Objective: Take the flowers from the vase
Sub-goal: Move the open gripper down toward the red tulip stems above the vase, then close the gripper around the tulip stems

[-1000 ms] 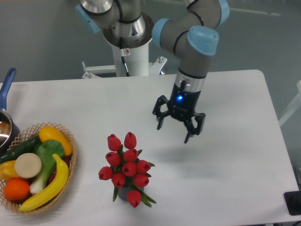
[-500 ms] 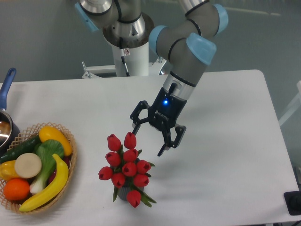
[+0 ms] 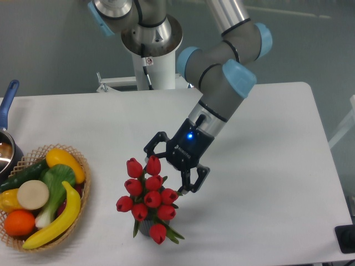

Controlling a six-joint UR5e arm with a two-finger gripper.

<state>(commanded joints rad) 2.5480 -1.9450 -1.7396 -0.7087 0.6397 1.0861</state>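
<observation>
Two black fingers of the gripper [image 3: 169, 169] stand spread wide and empty, now tilted at the upper right edge of the tulip bunch [image 3: 147, 197], having swung in from well right of it a second ago. The bunch sits untouched in the dark vase [image 3: 148, 226], so closing on it seems next.

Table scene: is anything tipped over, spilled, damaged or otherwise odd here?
Nothing stands out. The flowers stand upright in the vase, the produce sits inside the basket, and the tool hangs open at the bouquet's upper right edge. No spill or damage shows on the table.
</observation>
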